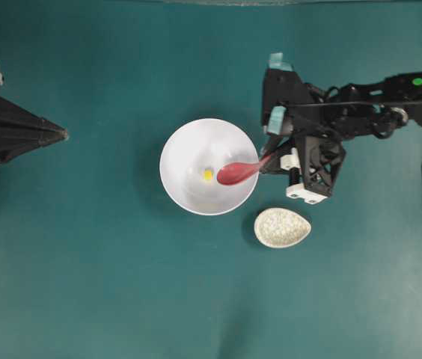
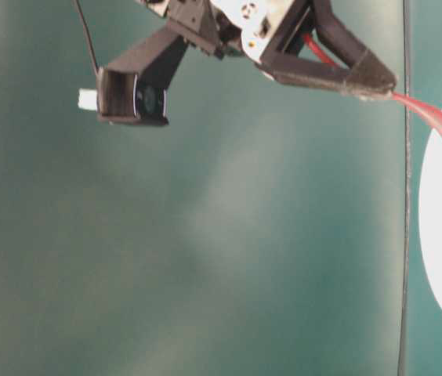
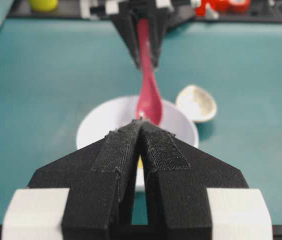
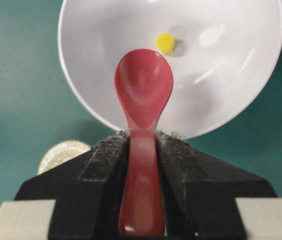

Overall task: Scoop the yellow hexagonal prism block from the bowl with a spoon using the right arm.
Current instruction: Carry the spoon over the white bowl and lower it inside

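Observation:
The white bowl [image 1: 188, 149] stands mid-table with the tiny yellow block [image 1: 208, 174] on its bottom. My right gripper [image 1: 272, 160] is shut on the handle of the red-pink spoon [image 1: 235, 173] just outside the bowl's right rim. The scoop reaches into the bowl, empty, just right of the block. In the right wrist view the spoon [image 4: 143, 90] points at the block [image 4: 165, 43] in the bowl [image 4: 231, 90], with the gripper [image 4: 142, 137] clamped on the handle. My left gripper [image 1: 63, 134] is shut and empty at the far left.
A speckled beige spoon rest [image 1: 282, 227] lies on the teal table just right of and below the bowl. It also shows in the left wrist view [image 3: 196, 103] and the right wrist view [image 4: 61, 152].

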